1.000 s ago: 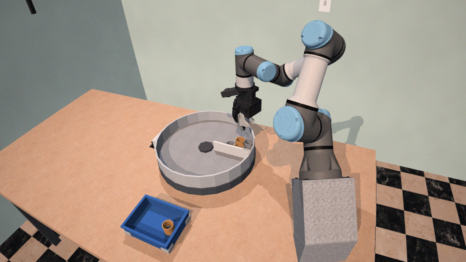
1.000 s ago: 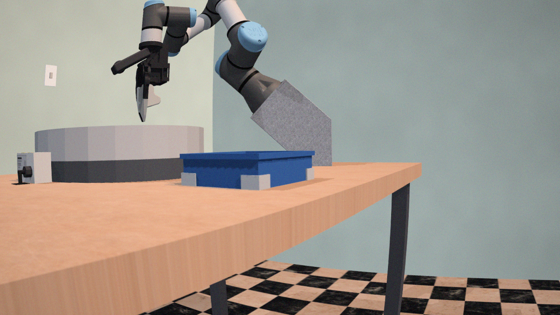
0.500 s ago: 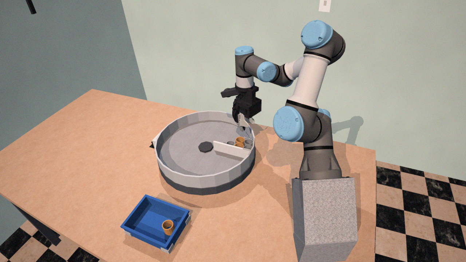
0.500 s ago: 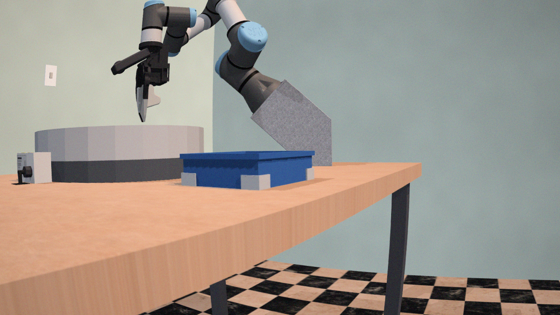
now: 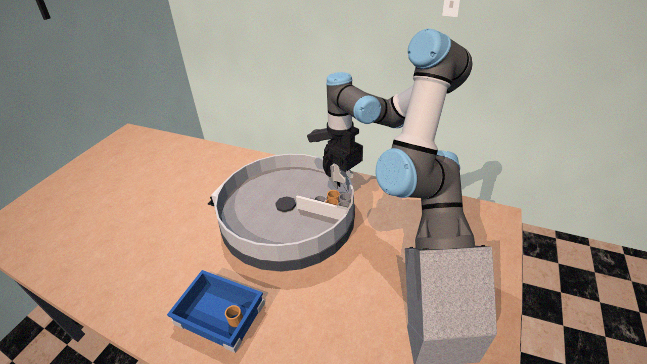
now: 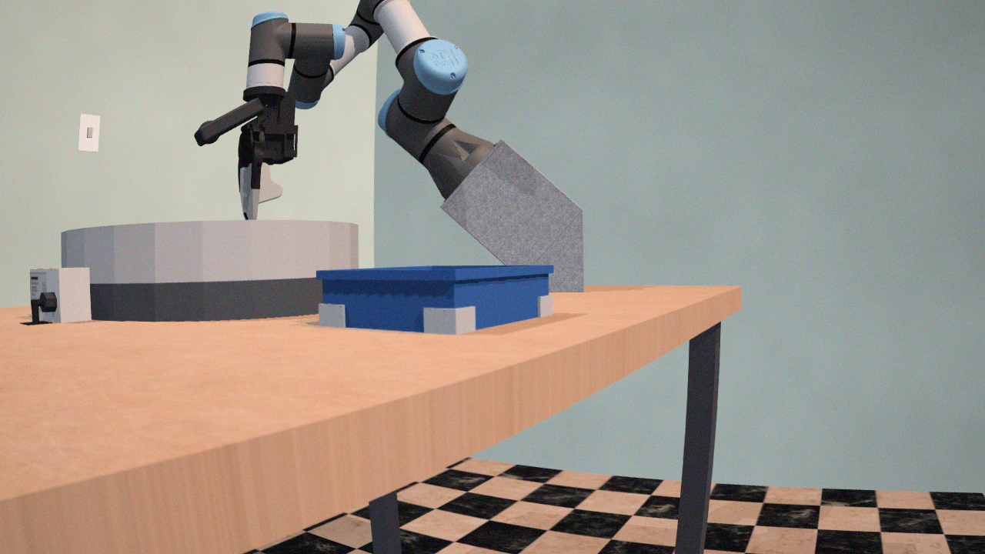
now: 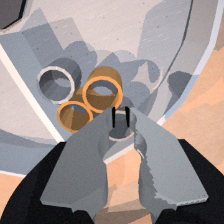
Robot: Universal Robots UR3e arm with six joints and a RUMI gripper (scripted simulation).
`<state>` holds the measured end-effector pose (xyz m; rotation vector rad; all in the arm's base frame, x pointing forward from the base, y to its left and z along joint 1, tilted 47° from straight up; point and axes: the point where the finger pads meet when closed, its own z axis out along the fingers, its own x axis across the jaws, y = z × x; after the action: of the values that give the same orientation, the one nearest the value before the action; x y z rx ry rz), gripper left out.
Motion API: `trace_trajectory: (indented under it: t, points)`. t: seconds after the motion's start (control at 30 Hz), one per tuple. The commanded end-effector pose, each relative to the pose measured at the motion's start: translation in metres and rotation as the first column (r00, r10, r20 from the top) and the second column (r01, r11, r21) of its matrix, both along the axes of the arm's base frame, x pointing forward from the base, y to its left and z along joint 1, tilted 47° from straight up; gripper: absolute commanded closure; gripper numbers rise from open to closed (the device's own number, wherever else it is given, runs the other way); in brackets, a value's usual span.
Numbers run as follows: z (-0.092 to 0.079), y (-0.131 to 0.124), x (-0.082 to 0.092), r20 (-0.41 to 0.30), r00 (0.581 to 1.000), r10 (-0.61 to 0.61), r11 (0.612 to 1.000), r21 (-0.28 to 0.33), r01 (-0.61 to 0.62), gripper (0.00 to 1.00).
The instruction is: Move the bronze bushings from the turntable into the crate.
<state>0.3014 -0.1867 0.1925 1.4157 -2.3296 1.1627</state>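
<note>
One bronze bushing stands in the crate, while two bronze ones remain on the turntable beside the steel bushings, the gripper poised above them, jaws nearly together on nothing.

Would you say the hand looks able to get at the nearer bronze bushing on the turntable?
Probably yes: the hand, nearly shut and holding nothing, hangs just beside the bronze bushing, whose top is uncovered, though neighbouring bushings crowd it.

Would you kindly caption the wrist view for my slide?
Nearly shut gripper hovers over a steel bushing, beside two bronze bushings.
</note>
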Motion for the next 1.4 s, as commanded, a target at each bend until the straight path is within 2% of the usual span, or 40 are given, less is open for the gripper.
trace_trajectory:
  t: [0.0,1.0,1.37]
  points:
    - [0.0006,-0.0002,0.0005,0.002,1.0,0.001,1.0,-0.001,-0.001,0.95]
    - [0.0004,-0.0004,0.0005,0.002,1.0,0.001,1.0,-0.001,-0.001,0.95]
    - [-0.0086,-0.0096,0.0037,0.002,1.0,0.001,1.0,-0.001,-0.001,0.95]
